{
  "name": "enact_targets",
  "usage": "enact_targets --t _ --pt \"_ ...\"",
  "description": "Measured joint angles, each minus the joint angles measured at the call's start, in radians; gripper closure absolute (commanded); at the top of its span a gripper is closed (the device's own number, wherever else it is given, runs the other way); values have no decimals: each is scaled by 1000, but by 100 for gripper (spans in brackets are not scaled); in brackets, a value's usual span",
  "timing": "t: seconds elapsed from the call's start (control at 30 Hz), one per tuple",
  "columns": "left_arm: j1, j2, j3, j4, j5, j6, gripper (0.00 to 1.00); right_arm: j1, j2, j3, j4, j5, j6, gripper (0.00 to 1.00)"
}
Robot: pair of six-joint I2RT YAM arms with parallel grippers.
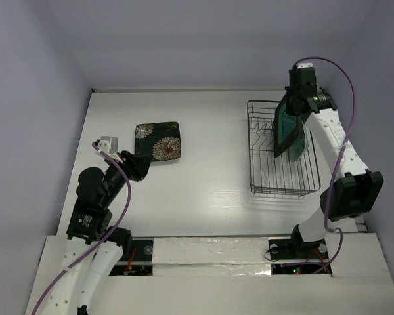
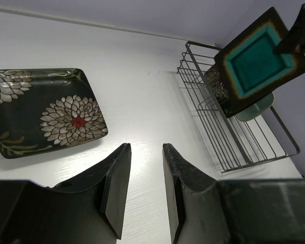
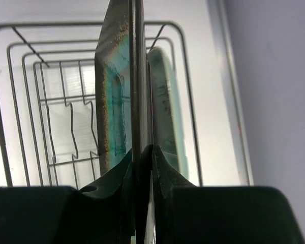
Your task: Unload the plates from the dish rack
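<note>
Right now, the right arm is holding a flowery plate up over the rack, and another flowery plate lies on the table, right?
Not quite. The right gripper holds the teal-centred plate over the rack, not a flowery one; the left wrist view shows it best. A flowery plate does lie on the table.

You have nothing to read here: no text, label, brand name, number or sign can be made out in any of the three views.
</note>
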Motion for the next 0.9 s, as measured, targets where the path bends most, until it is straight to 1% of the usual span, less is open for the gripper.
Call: enact_targets --t 0.13,0.27,0.47,0.57,0.67,0.9 --pt "0 0 0 0 0 0 71 0 -59 25 -1 6 14 100" --pt "0 0 0 0 0 0 71 18 -133 32 2 -23 40 100" --pt "0 0 0 0 0 0 71 103 -265 17 34 -44 80 100" --pt "0 0 0 0 0 0 71 154 -317 -48 122 -87 126 100" --pt "0 0 0 0 0 -1 71 203 -332 -142 230 -146 191 100" --pt "0 0 0 0 0 -1 71 292 -245 -368 422 -270 353 100"
